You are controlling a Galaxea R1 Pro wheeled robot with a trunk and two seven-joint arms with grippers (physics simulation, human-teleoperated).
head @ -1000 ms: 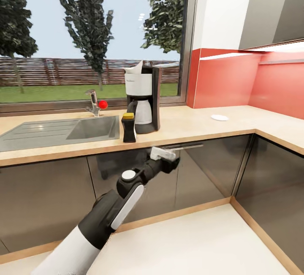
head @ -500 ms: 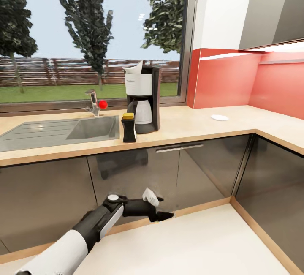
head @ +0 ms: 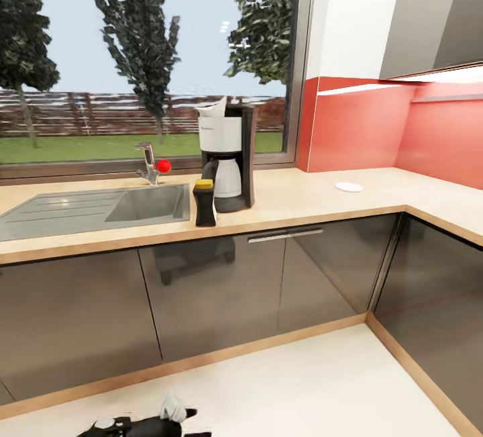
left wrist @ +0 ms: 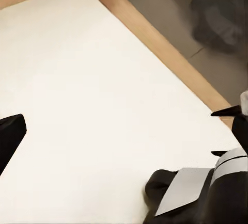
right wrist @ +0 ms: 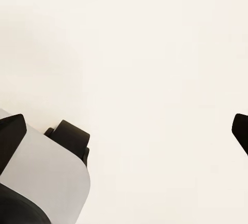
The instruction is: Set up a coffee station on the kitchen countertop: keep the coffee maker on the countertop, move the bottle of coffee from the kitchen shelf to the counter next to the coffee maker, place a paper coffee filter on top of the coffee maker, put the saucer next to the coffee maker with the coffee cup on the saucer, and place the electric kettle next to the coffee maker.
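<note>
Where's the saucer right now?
In the head view the saucer lies on the kitchen countertop, well to the right of the coffee maker, in front of the red wall panel, with nothing on it.

Both grippers' fingers (right wrist: 12,131) wide apart.

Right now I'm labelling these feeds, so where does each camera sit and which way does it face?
Head view: on the robot's head, facing the countertop, coffee maker and sink; left gripper at the bottom edge.
Left wrist view: on the left arm, aimed down at the pale floor by the cabinet base; dark fingers show.
Right wrist view: on the right arm, facing floor; fingers apart.
Both wrist views share the floor.
</note>
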